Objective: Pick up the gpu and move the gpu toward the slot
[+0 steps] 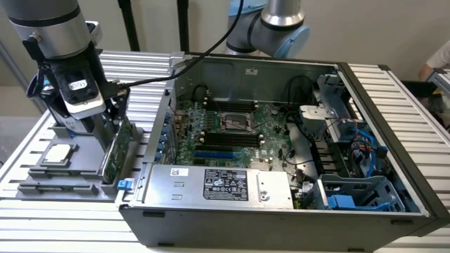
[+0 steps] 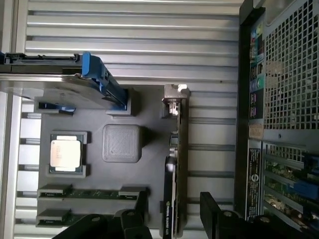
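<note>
**No text legible**

The black label (image 1: pixel 226 184) on the power supply (image 1: pixel 167 185) carries white print too small to read. Pale lettering on the gpu (image 2: pixel 179 174) and the stickers (image 2: pixel 255 172) on the case's rear (image 2: pixel 289 59) are equally illegible.

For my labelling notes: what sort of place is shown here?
Probably a robotics lab bench for computer assembly: an open computer case with bare motherboard, a grey parts tray holding the gpu upright, and a robot arm above it.

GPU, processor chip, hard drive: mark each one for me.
gpu (image 2: pixel 182 159), wrist view, on the card's long edge.
processor chip (image 2: pixel 66 153), wrist view, middle of its metal lid.
hard drive (image 2: pixel 45 84), wrist view, on its silver side.
</note>
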Controlling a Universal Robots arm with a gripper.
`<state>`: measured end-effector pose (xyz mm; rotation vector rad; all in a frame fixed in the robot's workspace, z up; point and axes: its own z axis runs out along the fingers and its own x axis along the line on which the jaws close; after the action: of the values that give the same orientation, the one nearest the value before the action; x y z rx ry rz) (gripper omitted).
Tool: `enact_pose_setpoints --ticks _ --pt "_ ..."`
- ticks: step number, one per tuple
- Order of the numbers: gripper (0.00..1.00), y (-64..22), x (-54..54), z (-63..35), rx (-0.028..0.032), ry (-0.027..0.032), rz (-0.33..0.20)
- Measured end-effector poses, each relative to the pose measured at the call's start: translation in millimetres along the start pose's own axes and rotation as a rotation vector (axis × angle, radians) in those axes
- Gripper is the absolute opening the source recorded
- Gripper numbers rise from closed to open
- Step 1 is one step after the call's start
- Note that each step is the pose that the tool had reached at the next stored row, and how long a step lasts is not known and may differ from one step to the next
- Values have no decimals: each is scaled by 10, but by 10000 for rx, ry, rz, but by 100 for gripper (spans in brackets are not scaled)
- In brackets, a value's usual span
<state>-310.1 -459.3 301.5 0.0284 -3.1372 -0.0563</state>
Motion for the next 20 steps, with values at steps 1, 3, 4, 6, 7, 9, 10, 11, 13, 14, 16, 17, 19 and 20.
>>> enact_pose_setpoints --ticks 1,3,4,6,7,9,10,11,13,14,16,17,19,20 --pt "54 -1 0 18 0 -2 1" --pt "54 -2 0 54 0 -4 4" --pt "54 -2 0 73 -1 -5 5" --pt "54 -4 0 110 0 -5 6" --pt "54 -5 0 128 0 -6 8" --pt "54 -6 0 164 0 -7 18" --pt "54 -6 0 183 -1 -9 27" --pt "54 -7 0 201 0 -10 37" --pt "54 -8 0 237 0 -12 59" --pt "54 -9 -1 255 0 -13 69" --pt "54 -10 -1 291 0 -14 87" --pt "54 -11 -1 309 0 -15 99" --pt "54 -12 -1 345 0 -17 132" --pt "54 -13 -1 364 0 -19 156"
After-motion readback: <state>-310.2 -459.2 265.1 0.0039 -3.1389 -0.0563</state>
